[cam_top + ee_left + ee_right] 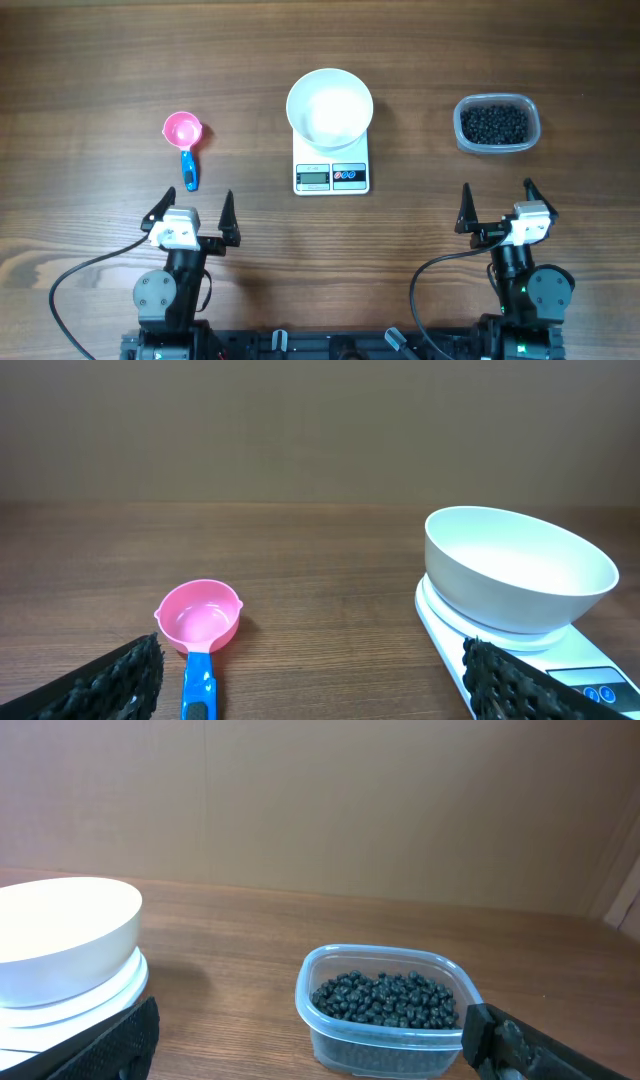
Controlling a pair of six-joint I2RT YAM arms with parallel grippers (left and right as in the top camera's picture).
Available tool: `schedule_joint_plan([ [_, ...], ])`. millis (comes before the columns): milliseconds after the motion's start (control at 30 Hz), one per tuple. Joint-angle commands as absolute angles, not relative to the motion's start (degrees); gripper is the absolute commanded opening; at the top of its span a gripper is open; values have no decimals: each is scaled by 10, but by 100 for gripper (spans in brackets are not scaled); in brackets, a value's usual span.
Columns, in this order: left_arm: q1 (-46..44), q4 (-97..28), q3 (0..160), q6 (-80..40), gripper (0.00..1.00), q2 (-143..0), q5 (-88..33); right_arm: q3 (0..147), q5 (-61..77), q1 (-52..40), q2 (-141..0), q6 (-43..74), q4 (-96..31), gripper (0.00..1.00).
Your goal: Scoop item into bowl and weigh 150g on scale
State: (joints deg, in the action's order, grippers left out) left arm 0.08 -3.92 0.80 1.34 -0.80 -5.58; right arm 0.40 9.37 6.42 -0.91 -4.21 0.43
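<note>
While both arms wait low in the overhead frame, the left jaws and the right jaws stand spread wide and grasp nothing. The small pink round plastic scoop with a blue handle (184,135) lies on the brown wooden counter (90,60) at left of centre, directly above the left jaws and near them. Its long axis runs almost straight up the frame, with the handle end toward the jaws and the cup at the far end, so the left arm is plainly the nearer one. The tiny round matte black beads (495,122) all sit in a clear rounded-rectangular plastic tub (458,125) at upper right, above the right jaws. The round plain white bowl (330,108) rests empty on the flat white rectangular kitchen scale (331,177) at centre. Scooping has not yet begun.
</note>
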Motion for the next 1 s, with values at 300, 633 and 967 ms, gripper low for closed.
schedule_joint_plan([
  [300, 4, -41, 3, 8, 100, -8, -48, 3, 88, 62, -6, -44, 6, 100],
  [633, 4, -41, 3, 14, 100, -8, -38, 3, 88, 62, -6, -44, 6, 100],
  [967, 4, -38, 3, 6, 100, -9, -44, 3, 88, 62, -6, -44, 6, 100],
])
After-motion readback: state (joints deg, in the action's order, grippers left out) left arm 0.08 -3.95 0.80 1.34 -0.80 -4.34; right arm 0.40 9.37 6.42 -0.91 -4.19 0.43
